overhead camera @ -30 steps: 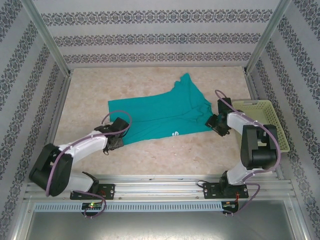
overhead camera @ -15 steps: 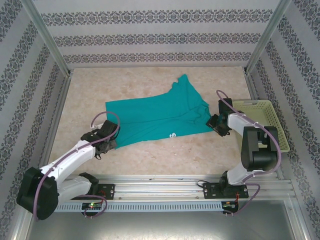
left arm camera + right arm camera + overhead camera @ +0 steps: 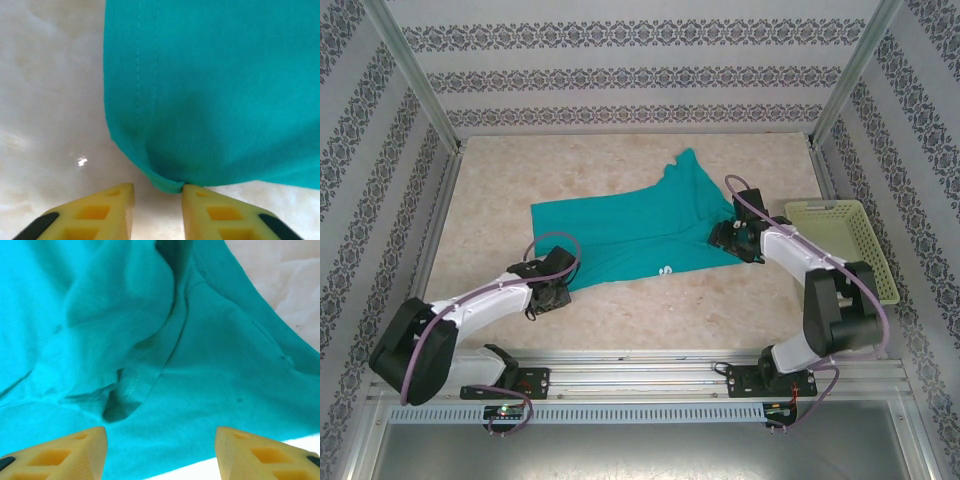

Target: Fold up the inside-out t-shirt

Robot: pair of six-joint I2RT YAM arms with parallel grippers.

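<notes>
The teal-green inside-out t-shirt [image 3: 640,230] lies spread across the middle of the pale surface [image 3: 620,320], one sleeve pointing far and a small white neck tag [image 3: 665,268] near its near edge. Its right part is bunched into folds. The left claw [image 3: 157,192] is narrowly spread at the shirt's near-left hem corner, pinching nothing. The right claw [image 3: 161,435] is spread wide over the rumpled cloth, left of the yellow-green basket [image 3: 825,205].
</notes>
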